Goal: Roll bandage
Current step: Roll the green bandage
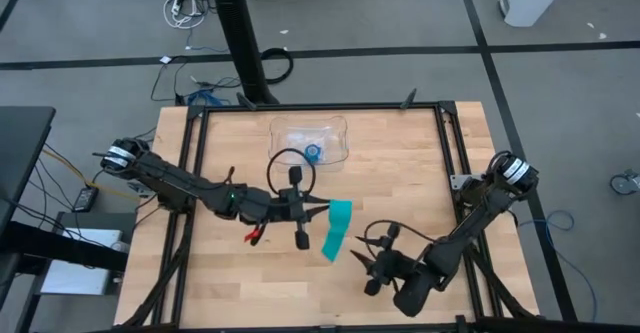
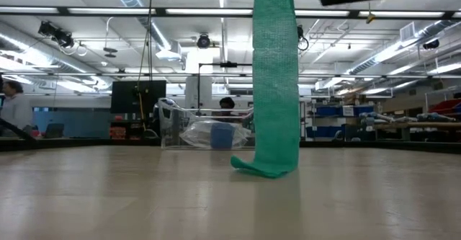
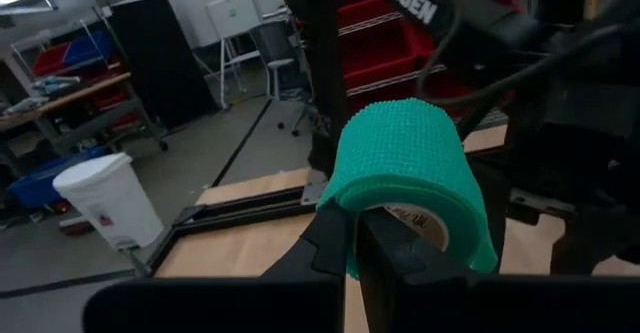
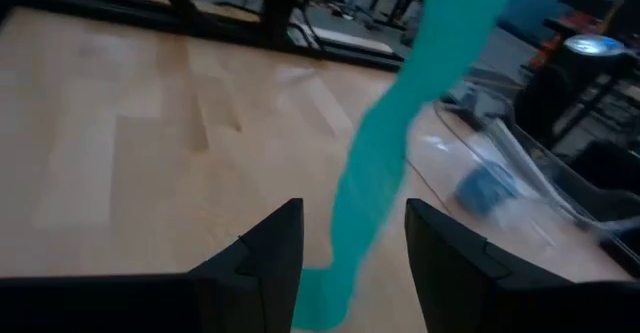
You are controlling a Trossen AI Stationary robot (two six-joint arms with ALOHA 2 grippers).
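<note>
One word legible, "ROSSEN"; left jaws [image 3: 350,235] clench bandage [image 3: 405,168]; right jaws [image 4: 352,241] released.

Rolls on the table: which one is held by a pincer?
The teal-green bandage, gripped by the left pincer with its strip hanging down; the small blue roll lies in the clear tray.

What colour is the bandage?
Teal-green; the bandage shows best in the low view.

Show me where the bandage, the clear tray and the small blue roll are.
bandage [image 1: 338,228]: high view, middle of the hanging strip.
clear tray [image 1: 285,133]: high view, bare left part.
small blue roll [image 1: 314,153]: high view, its top.
</note>
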